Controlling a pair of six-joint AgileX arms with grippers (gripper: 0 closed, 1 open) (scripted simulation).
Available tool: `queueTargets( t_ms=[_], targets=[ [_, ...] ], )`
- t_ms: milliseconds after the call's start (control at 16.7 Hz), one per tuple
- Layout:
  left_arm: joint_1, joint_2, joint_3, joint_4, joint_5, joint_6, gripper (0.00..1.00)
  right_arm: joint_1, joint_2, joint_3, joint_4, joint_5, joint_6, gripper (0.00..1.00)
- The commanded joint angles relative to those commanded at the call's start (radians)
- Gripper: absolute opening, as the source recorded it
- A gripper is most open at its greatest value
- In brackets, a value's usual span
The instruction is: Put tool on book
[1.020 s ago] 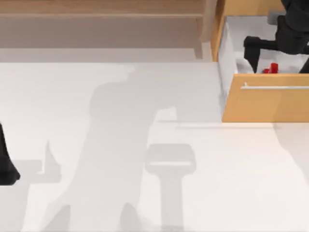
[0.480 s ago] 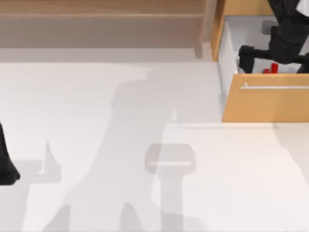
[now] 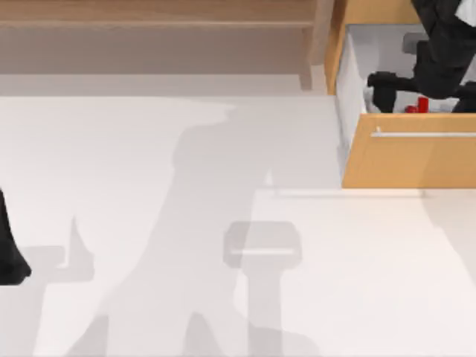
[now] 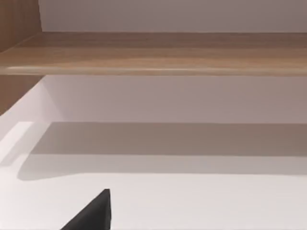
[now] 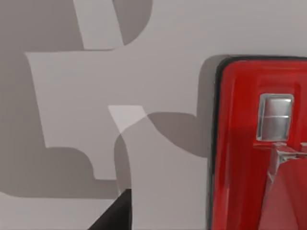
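Right claw (image 3: 416,93) reaches down into the open drawer (image 3: 407,152) at 2 o'clock on the bench (image 3: 223,223), because the one red tool (image 3: 420,105) lies inside, against the wooden front. Claw spread or pinched: cannot tell. Left arm (image 3: 9,249) parked at 9 o'clock. One drawer, one tool.

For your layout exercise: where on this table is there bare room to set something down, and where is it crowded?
Free: the white tabletop between the wooden shelf and the parked left arm. Crowded: the open wooden drawer, holding the right gripper and small red tool.
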Motion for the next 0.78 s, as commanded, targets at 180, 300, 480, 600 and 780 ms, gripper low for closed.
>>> queueTargets(
  t_ms=[180, 300, 480, 600, 780],
  targets=[
    [0.000, 0.000, 0.000, 0.000, 0.000, 0.000, 1.00, 0.000, 0.000, 0.000, 0.000, 0.000, 0.000, 0.47],
    [0.000, 0.000, 0.000, 0.000, 0.000, 0.000, 1.00, 0.000, 0.000, 0.000, 0.000, 0.000, 0.000, 0.32],
    [0.000, 0.000, 0.000, 0.000, 0.000, 0.000, 1.00, 0.000, 0.000, 0.000, 0.000, 0.000, 0.000, 0.10],
    [0.000, 0.000, 0.000, 0.000, 0.000, 0.000, 1.00, 0.000, 0.000, 0.000, 0.000, 0.000, 0.000, 0.00],
    [0.000, 0.000, 0.000, 0.000, 0.000, 0.000, 1.00, 0.000, 0.000, 0.000, 0.000, 0.000, 0.000, 0.00]
  ],
)
